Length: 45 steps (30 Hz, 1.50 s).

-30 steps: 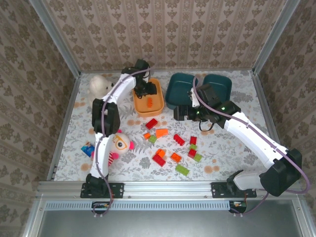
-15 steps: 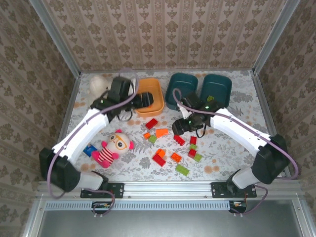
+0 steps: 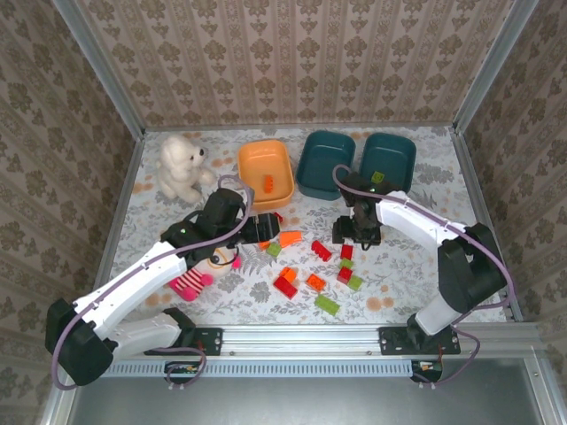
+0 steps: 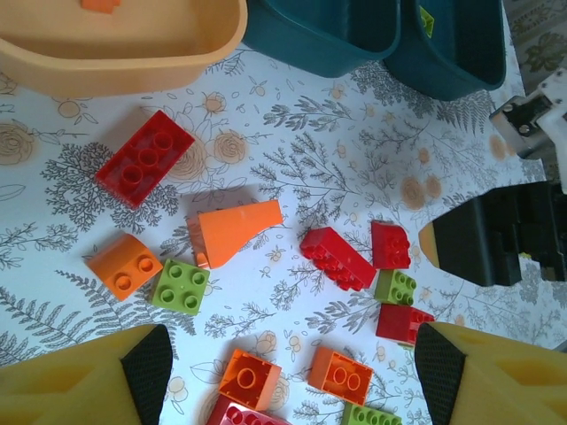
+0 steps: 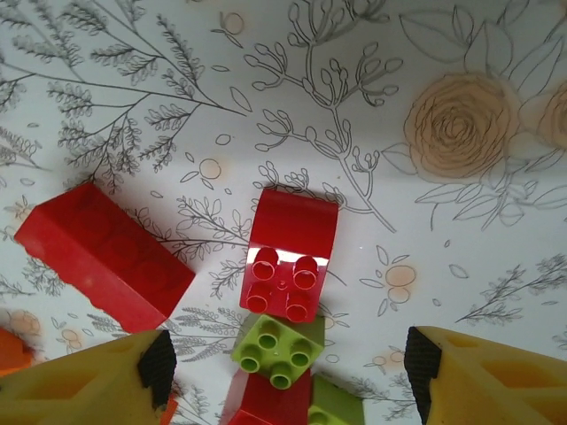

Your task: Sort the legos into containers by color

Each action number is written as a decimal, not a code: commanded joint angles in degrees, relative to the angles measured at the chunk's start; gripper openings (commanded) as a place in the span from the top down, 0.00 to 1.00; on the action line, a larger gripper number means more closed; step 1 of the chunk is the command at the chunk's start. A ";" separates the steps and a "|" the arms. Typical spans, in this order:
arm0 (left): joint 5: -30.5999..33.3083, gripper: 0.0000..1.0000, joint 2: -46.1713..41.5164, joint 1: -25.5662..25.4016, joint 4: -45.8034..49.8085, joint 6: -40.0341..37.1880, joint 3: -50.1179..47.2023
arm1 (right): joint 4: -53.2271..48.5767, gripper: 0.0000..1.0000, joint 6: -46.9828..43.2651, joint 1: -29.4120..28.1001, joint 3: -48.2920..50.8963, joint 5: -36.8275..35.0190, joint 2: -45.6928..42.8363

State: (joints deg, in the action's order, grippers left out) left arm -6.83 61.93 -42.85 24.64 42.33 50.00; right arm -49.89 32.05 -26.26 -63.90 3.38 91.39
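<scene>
Red, orange and light green legos lie scattered on the floral table (image 3: 399, 266). An orange lego (image 3: 267, 184) lies in the orange container (image 3: 266, 173), and a green lego (image 3: 376, 178) in the right teal container (image 3: 390, 158). The left teal container (image 3: 323, 164) stands between them. My left gripper (image 3: 258, 228) (image 4: 292, 376) hovers open over the left of the pile, with orange legos (image 4: 344, 378) on the table below its fingers. Open too, my right gripper (image 3: 353, 234) (image 5: 291, 367) hangs above a red lego that touches a green lego. Neither holds anything.
A white plush bear (image 3: 180, 164) sits at the back left. A pink striped doll (image 3: 202, 263) lies partly under my left arm. Metal frame rails and patterned walls close the table in on all sides.
My left arm swung from the orange container to the pile and its jaws opened. My right arm came from the teal containers to the bricks, its jaws narrowing somewhat.
</scene>
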 commanded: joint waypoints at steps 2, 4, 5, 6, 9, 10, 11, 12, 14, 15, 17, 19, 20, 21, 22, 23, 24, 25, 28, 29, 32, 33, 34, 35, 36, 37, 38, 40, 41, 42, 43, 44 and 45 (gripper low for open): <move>-0.57 0.24 0.33 -1.10 -3.21 -1.98 1.25 | 3.55 0.27 8.94 -0.02 0.42 4.91 4.14; -1.36 0.24 0.24 -1.56 -4.17 -2.25 0.94 | 4.27 0.27 10.22 -0.02 0.61 4.72 5.42; -1.60 0.24 0.16 -1.69 -4.54 -2.22 0.76 | 4.11 0.28 10.75 -0.02 0.62 3.98 5.99; -1.69 0.24 0.12 -1.75 -4.60 -2.20 0.61 | 3.73 0.28 11.11 0.04 0.49 3.31 6.59; -1.83 0.23 0.03 -1.84 -4.87 -1.99 0.49 | 2.76 0.32 12.06 0.33 0.72 2.00 7.91; -1.80 0.23 -0.01 -1.82 -4.94 -1.98 0.52 | 2.85 0.34 12.32 0.31 1.00 1.73 7.99; -1.74 0.23 0.09 -1.78 -4.98 -1.98 0.57 | 3.10 0.36 12.56 0.33 1.35 1.55 8.02; -1.73 0.23 0.12 -1.87 -4.99 -1.98 0.58 | 3.29 0.38 12.74 0.33 1.62 1.55 8.10; -1.70 0.23 0.15 -1.81 -4.98 -2.02 0.67 | 3.37 0.42 13.06 0.32 1.88 1.41 8.73; -1.74 0.23 0.21 -1.85 -5.02 -2.06 0.71 | 3.61 0.42 13.19 0.31 2.14 1.62 8.97; -1.70 0.23 0.21 -1.85 -5.00 -2.12 0.80 | 4.50 0.45 13.71 0.33 2.87 1.97 9.49; -1.61 0.23 0.23 -1.86 -4.97 -2.21 0.76 | 5.22 0.48 14.08 0.33 3.25 1.99 9.94; -1.57 0.23 0.29 -1.86 -5.02 -2.16 0.85 | 5.63 0.52 14.25 0.33 3.32 1.79 9.90; -1.52 0.23 0.29 -1.89 -4.96 -2.25 0.87 | 5.90 0.56 14.26 0.33 3.35 1.50 9.65; -1.44 0.23 0.29 -1.81 -5.03 -2.24 0.89 | 5.83 0.61 14.14 0.25 2.98 0.85 9.24; -1.43 0.23 0.26 -1.86 -5.05 -2.33 1.08 | 5.46 0.67 13.72 0.12 2.23 -0.05 8.64; -1.31 0.23 0.29 -1.81 -5.11 -2.26 1.23 | 4.91 0.69 13.12 -0.12 1.30 -1.01 8.11; -0.89 0.23 0.30 -1.78 -5.22 -2.19 1.38 | 3.89 0.71 12.21 -0.48 -0.17 -2.60 7.25; 0.80 0.22 0.45 -1.07 -5.28 -1.59 2.78 | 0.32 0.74 9.36 -1.50 -6.48 -7.25 5.12; 1.40 0.21 0.63 -0.39 -5.28 -1.15 3.30 | -0.58 0.74 8.56 -1.47 -8.93 -8.34 4.70; 1.03 0.20 2.14 2.71 -6.01 -0.22 5.40 | -2.36 0.74 5.50 -1.17 -17.88 -10.75 6.38; 0.35 0.20 2.70 3.86 -6.64 0.00 5.97 | -2.82 0.74 4.56 -0.97 -20.34 -11.02 7.78; -0.52 0.20 3.62 5.14 -7.32 0.23 6.65 | -3.25 0.74 3.81 -0.61 -23.83 -10.98 9.99; -1.28 0.20 4.67 6.50 -7.56 0.47 7.38 | -3.58 0.75 3.32 -0.02 -27.23 -10.59 12.55; -1.88 0.20 5.53 7.65 -7.60 0.65 8.12 | -3.97 0.75 2.95 0.50 -30.00 -10.14 14.86; -2.87 0.20 6.75 8.98 -7.53 0.77 9.14 | -4.16 0.76 2.53 1.12 -33.54 -9.84 17.83; -3.96 0.20 7.82 10.07 -7.29 0.70 10.10 | -4.16 0.76 2.00 1.57 -36.73 -9.96 20.75; -4.85 0.21 9.79 11.46 -6.65 0.23 11.96 | -4.29 0.76 1.49 2.60 -42.85 -9.63 26.24; -5.20 0.20 10.47 11.92 -6.64 -0.09 12.71 | -4.62 0.76 1.18 3.30 -46.30 -9.12 29.35; -5.28 0.20 10.97 12.21 -6.54 -0.36 13.33 | -5.08 0.76 1.02 3.80 -49.22 -8.46 31.96; -5.46 0.20 11.54 12.49 -6.62 -0.56 13.83 | -5.88 0.76 0.75 4.50 -52.93 -7.85 35.12; -5.77 0.20 12.01 12.68 -6.69 -0.67 14.29 | -6.73 0.75 0.45 5.16 -55.98 -7.21 38.16; -5.98 0.20 12.37 12.79 -6.78 -0.97 14.56 | -7.20 0.74 0.15 5.56 -59.08 -6.44 40.47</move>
State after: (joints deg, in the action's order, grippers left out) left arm -10.57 73.82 -30.57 18.46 42.06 62.08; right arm -52.42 34.33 -22.04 -116.88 -4.14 126.56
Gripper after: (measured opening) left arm 0.797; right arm 0.304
